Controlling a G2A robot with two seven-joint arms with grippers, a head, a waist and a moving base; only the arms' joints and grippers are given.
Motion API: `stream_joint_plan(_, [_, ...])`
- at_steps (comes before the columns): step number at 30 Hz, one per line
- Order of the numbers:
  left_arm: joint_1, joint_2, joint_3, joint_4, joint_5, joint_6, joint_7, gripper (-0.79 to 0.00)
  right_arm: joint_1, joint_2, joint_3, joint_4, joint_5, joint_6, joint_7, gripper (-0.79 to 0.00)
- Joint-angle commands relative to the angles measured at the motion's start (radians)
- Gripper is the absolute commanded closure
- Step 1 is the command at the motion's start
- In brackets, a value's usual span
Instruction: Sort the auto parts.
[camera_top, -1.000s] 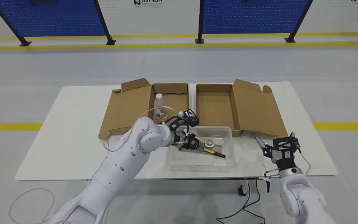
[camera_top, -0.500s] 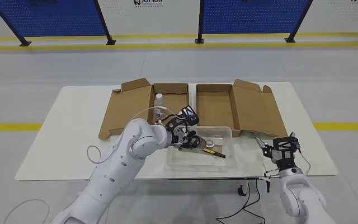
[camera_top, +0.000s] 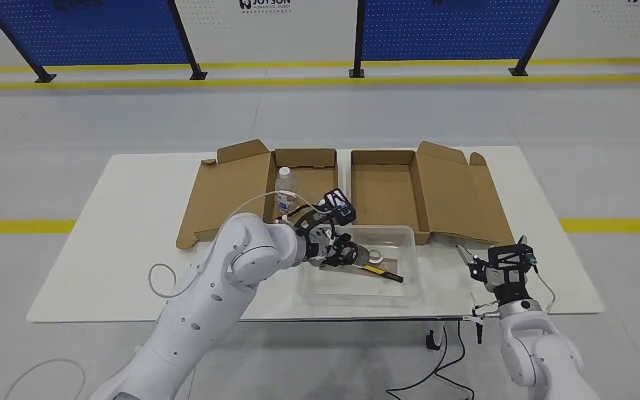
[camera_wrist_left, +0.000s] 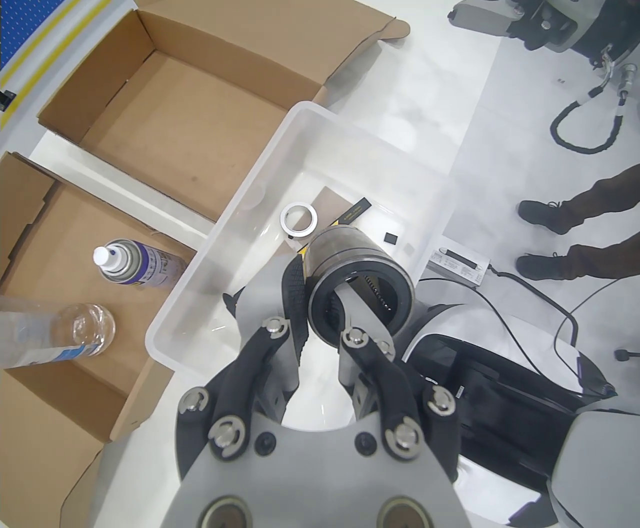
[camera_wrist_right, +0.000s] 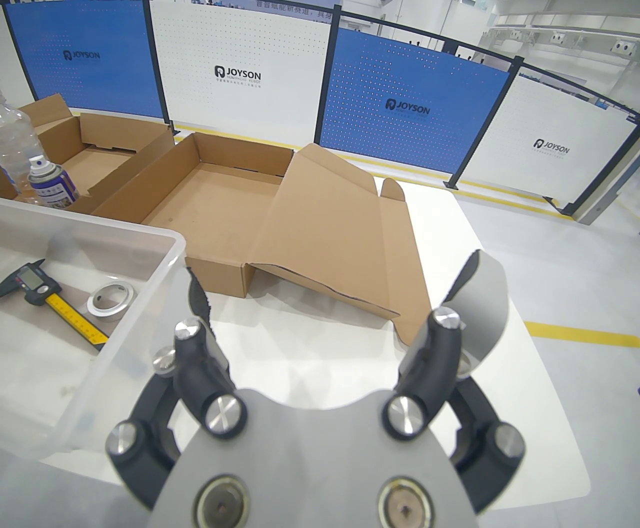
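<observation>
The white table (camera_top: 110, 260) carries two open cardboard boxes: the left box (camera_top: 235, 195) holds a spray can (camera_wrist_left: 135, 262) and a water bottle (camera_wrist_left: 50, 332), and the right box (camera_top: 385, 200) sits just beside it. In front of them is a clear tub (camera_top: 412, 270). Over it the left gripper (camera_wrist_left: 320, 295) grips a steel sleeve (camera_wrist_left: 350, 250) — one finger inside the bore, the other pressed on the outer wall. That hold looks thin, so carry it slowly and level, clearing the tub's rim, probably to the left box. The right gripper (camera_wrist_right: 335, 280) hangs wide open, holding nothing, near the table's right edge. A metal ring (camera_wrist_left: 299, 218) and a caliper (camera_wrist_right: 60, 305) lie in the tub — likely next
</observation>
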Motion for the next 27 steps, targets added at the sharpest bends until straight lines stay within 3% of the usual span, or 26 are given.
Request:
stream_joint_plan(1, [-0.001,0.001,-0.001,0.002,0.0,0.002,0.003,0.0,0.0,0.0,0.0,0.0,0.0,0.0,0.0,-0.785])
stream_joint_plan(6, [-0.001,0.007,-0.018,0.002,0.027,0.025,0.022,0.0,0.0,0.0,0.0,0.0,0.0,0.0,0.0,-0.785])
stream_joint_plan(18, [0.046,0.042,-0.142,-0.039,0.158,0.097,0.015,0.0,0.0,0.0,0.0,0.0,0.0,0.0,0.0,-0.785])
stream_joint_plan(27, [0.023,0.044,-0.127,0.019,0.259,0.134,0.042,0.0,0.0,0.0,0.0,0.0,0.0,0.0,0.0,-0.785])
